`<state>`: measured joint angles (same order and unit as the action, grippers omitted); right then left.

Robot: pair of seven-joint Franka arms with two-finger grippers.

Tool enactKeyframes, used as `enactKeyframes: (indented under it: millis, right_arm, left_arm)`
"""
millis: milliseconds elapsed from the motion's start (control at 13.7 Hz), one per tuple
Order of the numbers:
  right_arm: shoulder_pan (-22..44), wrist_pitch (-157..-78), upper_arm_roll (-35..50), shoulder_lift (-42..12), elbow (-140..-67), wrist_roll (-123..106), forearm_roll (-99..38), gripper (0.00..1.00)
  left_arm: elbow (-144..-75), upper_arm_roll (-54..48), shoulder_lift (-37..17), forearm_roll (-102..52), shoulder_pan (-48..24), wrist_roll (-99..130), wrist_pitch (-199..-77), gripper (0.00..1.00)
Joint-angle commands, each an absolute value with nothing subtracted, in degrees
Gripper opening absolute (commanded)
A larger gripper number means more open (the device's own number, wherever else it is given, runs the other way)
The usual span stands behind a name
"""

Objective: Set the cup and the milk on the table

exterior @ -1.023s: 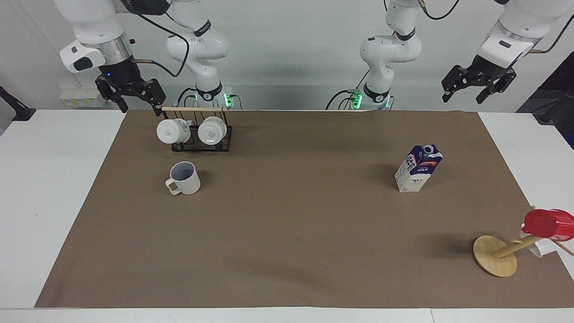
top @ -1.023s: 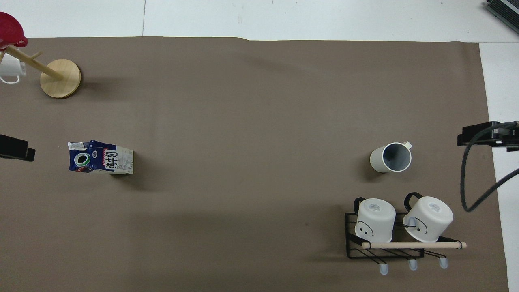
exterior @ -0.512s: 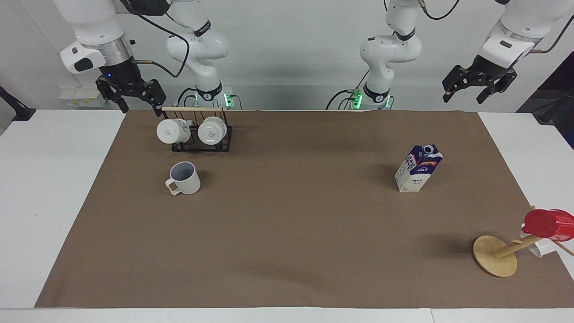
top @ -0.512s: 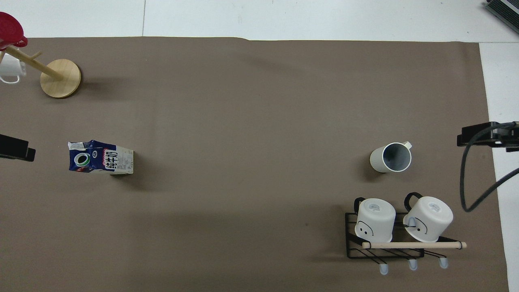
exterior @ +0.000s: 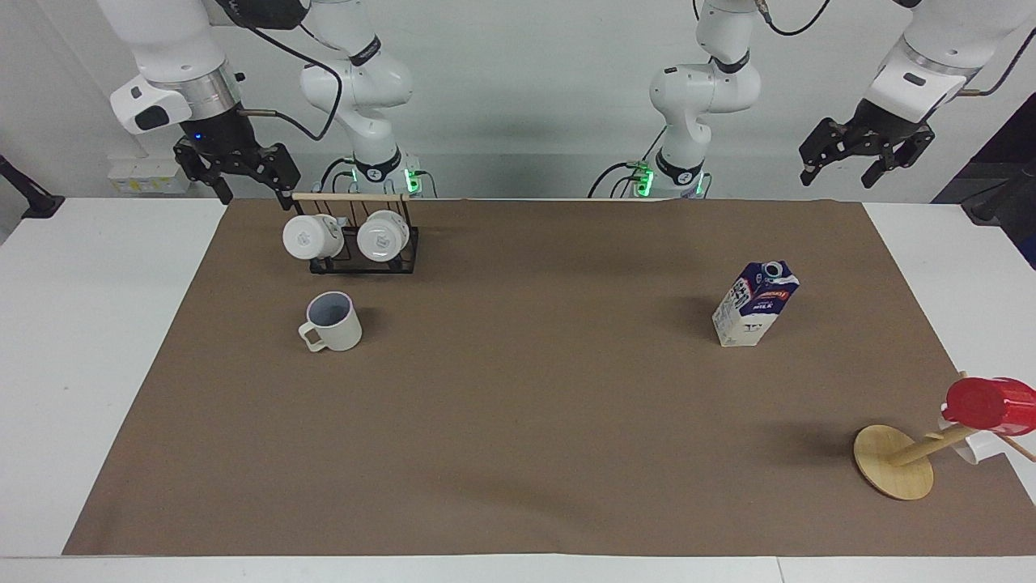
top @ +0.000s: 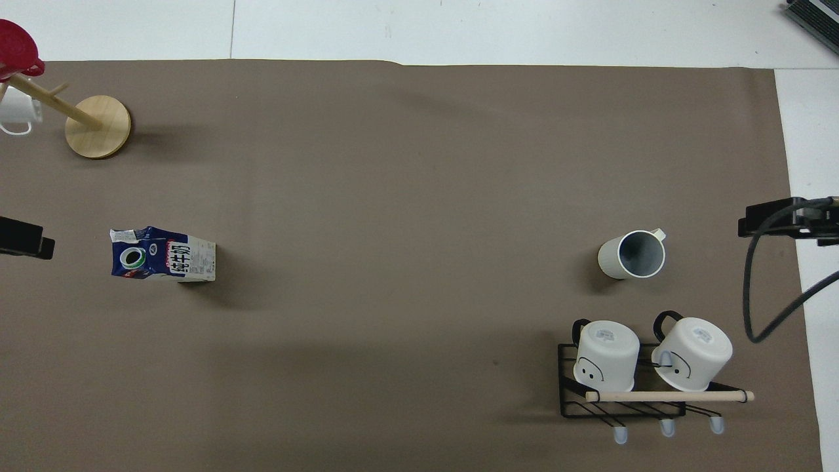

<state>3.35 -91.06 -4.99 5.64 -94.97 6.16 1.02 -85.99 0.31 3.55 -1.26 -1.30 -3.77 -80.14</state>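
The cup point(exterior: 336, 322) stands upright on the brown mat point(exterior: 518, 421) of the table point(exterior: 81, 340), beside the mug rack and farther from the robots than it; it also shows in the overhead view point(top: 632, 254). The milk point(exterior: 754, 304) stands upright on the mat toward the left arm's end, and it shows in the overhead view point(top: 164, 254) too. My right gripper point(exterior: 252, 190) hangs open and empty in the air beside the rack. My left gripper point(exterior: 838, 174) hangs open and empty, raised over the left arm's end of the table.
A black wire rack point(exterior: 356, 257) with a wooden bar holds two white printed mugs point(top: 606, 354) near the right arm's base. An upright wooden mug tree point(exterior: 894, 461) with a red cup point(exterior: 989, 403) stands at the mat's corner, far from the robots, at the left arm's end.
Both grippers have drifted only very slightly. The cup and the milk have not moved.
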Motion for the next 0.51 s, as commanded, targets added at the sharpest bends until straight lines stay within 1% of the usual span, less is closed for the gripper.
enactKeyframes:
  millis: [0, 292, 439]
  right_arm:
    - [2.90, -91.76, -4.75, 7.21, -96.86, 5.19, 0.53, 1.00]
    - [2.55, -92.11, -4.83, 7.82, -99.57, 4.31, 0.53, 1.00]
    - [2.64, -93.77, -4.75, 7.74, -101.68, 4.22, 0.53, 1.00]
  left_arm:
    - [-87.89, 0.26, 4.74, -0.79, -0.97, -3.86, -82.18, 1.00]
    - [-87.80, 0.26, 4.66, -0.62, -0.62, -4.13, -82.44, 1.00]
    - [-87.89, 0.26, 4.66, -0.62, -0.62, -4.13, -82.70, 1.00]
